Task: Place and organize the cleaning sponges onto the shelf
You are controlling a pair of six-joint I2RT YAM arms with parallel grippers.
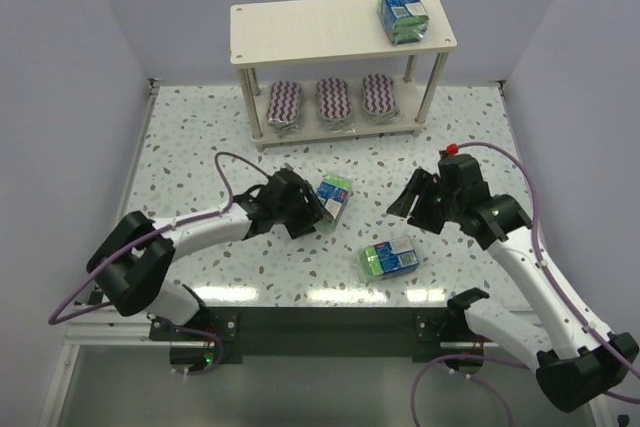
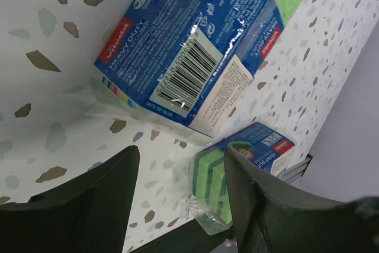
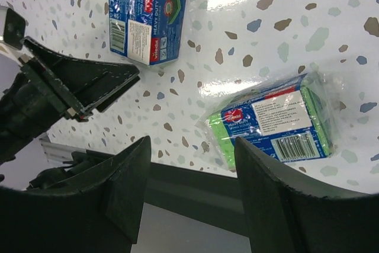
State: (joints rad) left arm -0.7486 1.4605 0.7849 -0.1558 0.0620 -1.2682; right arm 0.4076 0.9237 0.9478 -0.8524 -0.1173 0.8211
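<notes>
Cleaning sponges (image 1: 329, 102): one pack (image 1: 403, 13) atop shelf (image 1: 300, 32), three striped pads (image 1: 285, 104) on lower board, two packs (image 1: 335, 195) (image 1: 390, 259) on tabletop (image 1: 200, 137)
Tabletop: glossy speckled white
Walls (image 1: 60, 37): pale lilac
My jaws: left and right both apart, empty

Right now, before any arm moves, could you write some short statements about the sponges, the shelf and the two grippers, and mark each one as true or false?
1. Three striped pads lie on the lower level of the shelf. True.
2. The top of the shelf holds two wrapped packs. False: only one shelf pack lies there, at the right end.
3. Two wrapped packs lie on the table. True: the middle pack and the front pack.
4. The left gripper is closed on the middle pack. False: its fingers are open and the pack lies just ahead of them.
5. The right gripper carries a striped pad. False: its fingers are open and empty.
</notes>
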